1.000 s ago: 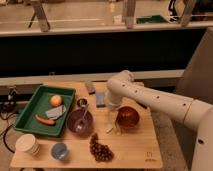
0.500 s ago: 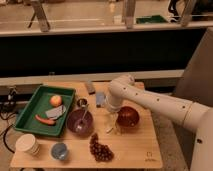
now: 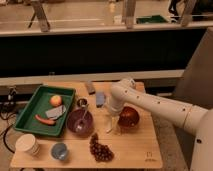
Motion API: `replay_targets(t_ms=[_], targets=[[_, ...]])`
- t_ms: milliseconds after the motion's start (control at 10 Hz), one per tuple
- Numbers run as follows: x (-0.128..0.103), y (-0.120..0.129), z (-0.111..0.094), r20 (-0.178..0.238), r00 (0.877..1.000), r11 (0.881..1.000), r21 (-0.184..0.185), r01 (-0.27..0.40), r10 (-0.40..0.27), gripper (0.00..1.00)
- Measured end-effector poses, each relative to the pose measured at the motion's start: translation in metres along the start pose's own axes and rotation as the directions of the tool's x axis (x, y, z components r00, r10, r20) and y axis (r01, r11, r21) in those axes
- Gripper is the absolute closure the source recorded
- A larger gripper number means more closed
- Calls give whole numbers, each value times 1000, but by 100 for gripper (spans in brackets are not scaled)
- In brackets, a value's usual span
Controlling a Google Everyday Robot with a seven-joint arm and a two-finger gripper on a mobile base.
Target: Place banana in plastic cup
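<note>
The banana (image 3: 109,128) shows as a small pale cream sliver, short and slightly curved, lying on the wooden table (image 3: 137,150) just below the centre of the frame, between the purple bowl (image 3: 80,121) and the reddish-brown bowl (image 3: 128,116). The gripper (image 3: 115,127) points down right at it; it is apart, not clamped on the fruit. The dark grape bunch (image 3: 101,150) lies just below. The plastic cup (image 3: 59,151), blue-grey and upright, stands at lower left beside a cream paper cup (image 3: 27,145).
</note>
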Motion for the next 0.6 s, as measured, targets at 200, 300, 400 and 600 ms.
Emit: replay_targets(t_ms=[200, 300, 400, 600], targets=[[4, 1, 4, -5, 1000, 1000, 2, 7, -7, 20], [7, 1, 5, -11, 1000, 1000, 4, 10, -10, 20], [9, 2, 7, -18, 1000, 1000, 3, 16, -16, 20], [14, 3, 13, -25, 999, 999, 2, 32, -32, 20]])
